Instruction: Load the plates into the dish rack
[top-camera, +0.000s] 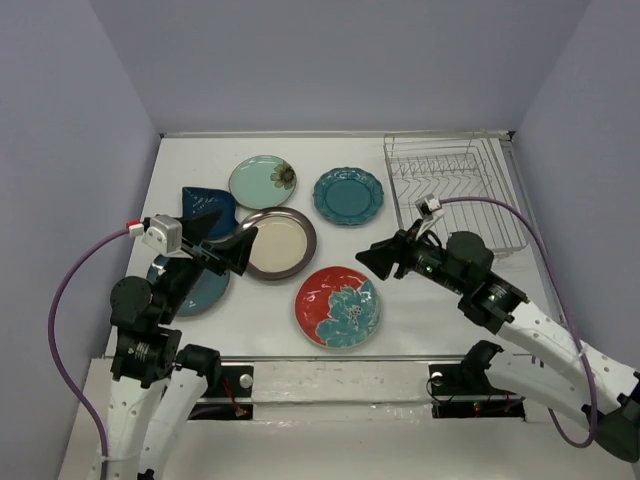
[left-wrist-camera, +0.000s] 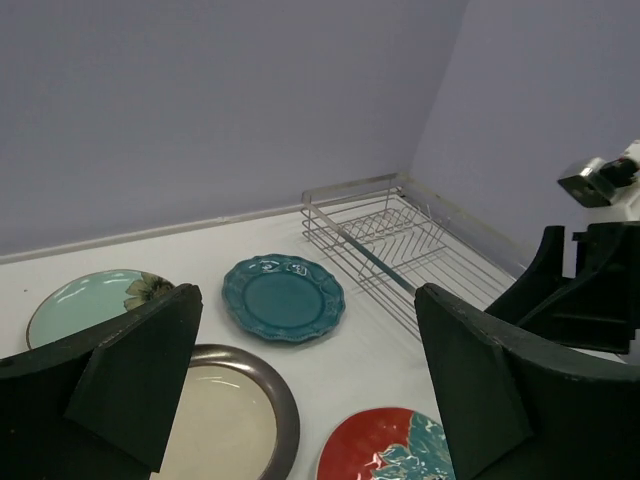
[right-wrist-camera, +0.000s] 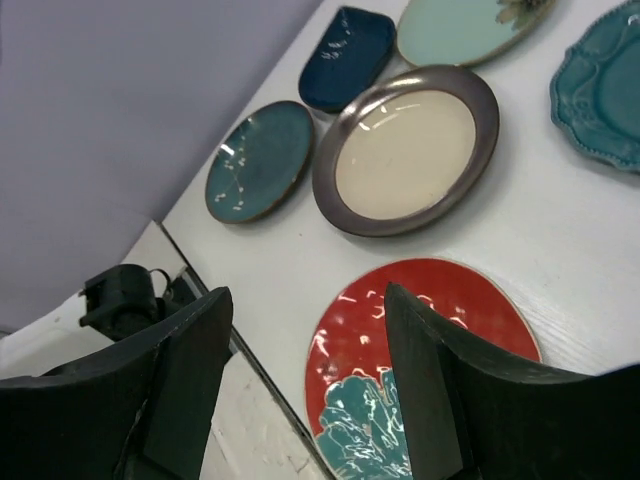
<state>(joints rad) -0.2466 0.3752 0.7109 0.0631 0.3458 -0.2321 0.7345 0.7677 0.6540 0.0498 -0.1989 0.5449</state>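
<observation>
the six plates were laid flat on the worktop, left of the rack, which stood empty at the far right corner; nothing had been loaded. the left jaws were held wide open and empty above the left rim of the cream plate. the right jaws were held partly open, with nothing between them, in the air between the red plate and the rack, pointed toward the red plate.

little rim was offered by a flat plate, so a glazed edge could be skidded over, or the plate shoved into a neighbour, since the cream, navy and mint plates were packed close. a plate pinched only at its rim could be tipped out and dropped on the way across. a plate brought in tilted could be jammed against the thin tines.

the blue-teal plate was largely covered by the left arm in the top view, and part of the navy one by the left jaws. whether the cream rim touched the navy plate could not be told. the tines were too fine to be counted.
</observation>
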